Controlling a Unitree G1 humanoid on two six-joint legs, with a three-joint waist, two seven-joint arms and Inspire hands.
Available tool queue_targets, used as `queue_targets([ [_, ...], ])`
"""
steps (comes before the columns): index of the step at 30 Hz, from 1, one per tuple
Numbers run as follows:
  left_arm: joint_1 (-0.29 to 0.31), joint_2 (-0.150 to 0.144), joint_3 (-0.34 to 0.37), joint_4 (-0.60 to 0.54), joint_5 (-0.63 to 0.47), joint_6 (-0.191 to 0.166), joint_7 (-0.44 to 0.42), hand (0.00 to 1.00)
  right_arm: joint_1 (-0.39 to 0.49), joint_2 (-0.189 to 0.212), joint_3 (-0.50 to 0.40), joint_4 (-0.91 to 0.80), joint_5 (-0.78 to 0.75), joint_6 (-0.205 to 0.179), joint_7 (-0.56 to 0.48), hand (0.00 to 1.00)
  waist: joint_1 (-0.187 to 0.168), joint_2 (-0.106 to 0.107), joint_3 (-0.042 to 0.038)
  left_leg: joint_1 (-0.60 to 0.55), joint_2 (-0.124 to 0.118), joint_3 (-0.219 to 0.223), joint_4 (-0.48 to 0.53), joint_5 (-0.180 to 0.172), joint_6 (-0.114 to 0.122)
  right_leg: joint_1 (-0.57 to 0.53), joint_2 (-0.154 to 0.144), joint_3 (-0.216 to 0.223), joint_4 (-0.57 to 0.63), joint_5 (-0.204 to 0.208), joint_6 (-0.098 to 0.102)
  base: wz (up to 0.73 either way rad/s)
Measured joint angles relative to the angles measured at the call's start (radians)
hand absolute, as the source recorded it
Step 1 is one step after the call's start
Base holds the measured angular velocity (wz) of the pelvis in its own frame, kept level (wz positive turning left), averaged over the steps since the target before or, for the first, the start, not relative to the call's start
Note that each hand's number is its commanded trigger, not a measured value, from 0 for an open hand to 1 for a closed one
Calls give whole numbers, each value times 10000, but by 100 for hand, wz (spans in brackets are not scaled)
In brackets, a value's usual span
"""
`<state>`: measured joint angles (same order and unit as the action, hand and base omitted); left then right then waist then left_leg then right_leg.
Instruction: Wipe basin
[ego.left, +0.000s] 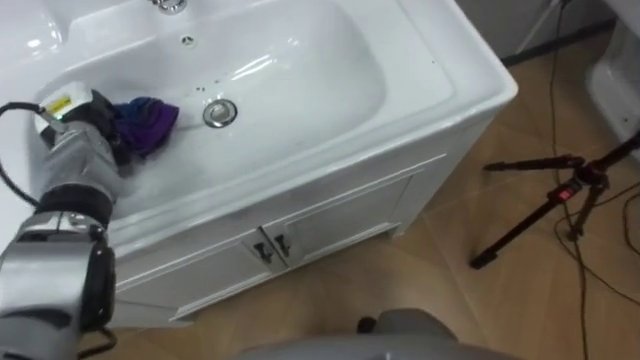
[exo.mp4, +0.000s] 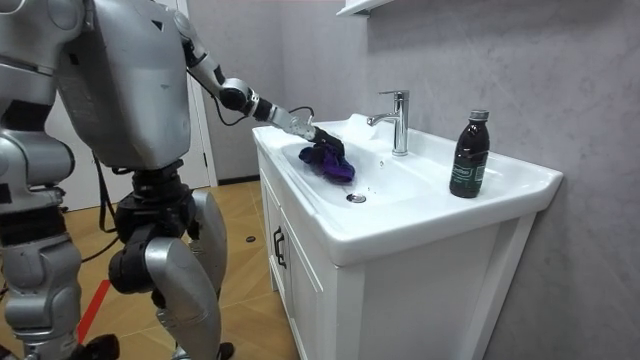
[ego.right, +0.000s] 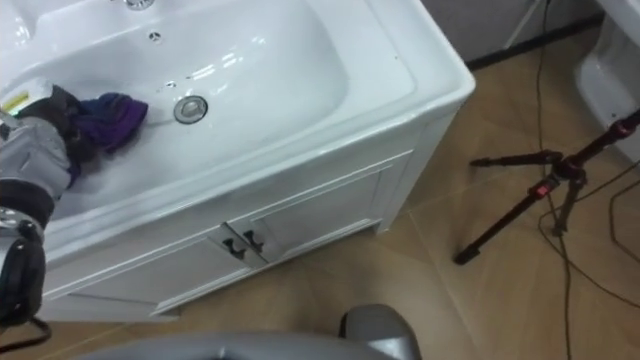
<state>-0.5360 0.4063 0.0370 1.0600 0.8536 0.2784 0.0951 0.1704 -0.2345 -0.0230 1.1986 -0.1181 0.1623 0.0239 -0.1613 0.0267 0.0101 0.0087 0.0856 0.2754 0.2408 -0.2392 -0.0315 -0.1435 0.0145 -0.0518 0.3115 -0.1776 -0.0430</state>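
the robot stands at the white basin (ego.left: 300, 70), left hand (ego.left: 85, 125) curled round a purple cloth (ego.left: 150, 120) down in the bowl, at nine o'clock from the drain (ego.left: 220, 112).

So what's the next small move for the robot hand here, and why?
Probably sweep the purple cloth rightward past the drain: the left robot hand grips it on the basin floor, left of the drain, with most of the bowl lying beyond.
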Motion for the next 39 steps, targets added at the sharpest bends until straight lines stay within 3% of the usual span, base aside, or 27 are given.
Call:
queue_targets([
  [11, -647, 12, -209, 479, -1771, 9, 564, 100, 51, -4, 406, -109, 320, -102, 7, 0, -36, -89, 38, -365, 95, 238, 179, 0, 0, -308, 26, -54, -9, 105, -51, -4],
  [23, -718, 37, -482, 620, -1872, 45, 683, 100, 118, -3, 630, -104, 1527, -193, 11, 0, -161, -33, 74, -341, 78, 307, 189, 0, 0, -313, 48, 134, -16, 108, -43, -2],
  [27, -738, 20, -701, 620, -1966, 38, 679, 100, 126, -1, 806, -30, 1562, -207, 13, 0, -370, -32, 76, -320, 73, 321, 190, 0, 0, -319, 60, 187, -9, 112, -38, -3],
  [35, -1035, -80, -994, 425, -3462, -108, 677, 100, -58, 31, 771, 420, 1473, -429, 15, 0, -1024, -36, 86, -292, 83, 487, 185, -1, 1, -321, 45, 191, -7, 123, -29, -2],
  [39, -1119, -478, -1002, -150, -4029, -445, 676, 100, -47, 46, 767, 462, 1415, -424, 28, 0, -1155, -84, 118, -222, 80, 534, 160, -1, 1, -303, 55, 203, 3, 123, -28, -6],
])
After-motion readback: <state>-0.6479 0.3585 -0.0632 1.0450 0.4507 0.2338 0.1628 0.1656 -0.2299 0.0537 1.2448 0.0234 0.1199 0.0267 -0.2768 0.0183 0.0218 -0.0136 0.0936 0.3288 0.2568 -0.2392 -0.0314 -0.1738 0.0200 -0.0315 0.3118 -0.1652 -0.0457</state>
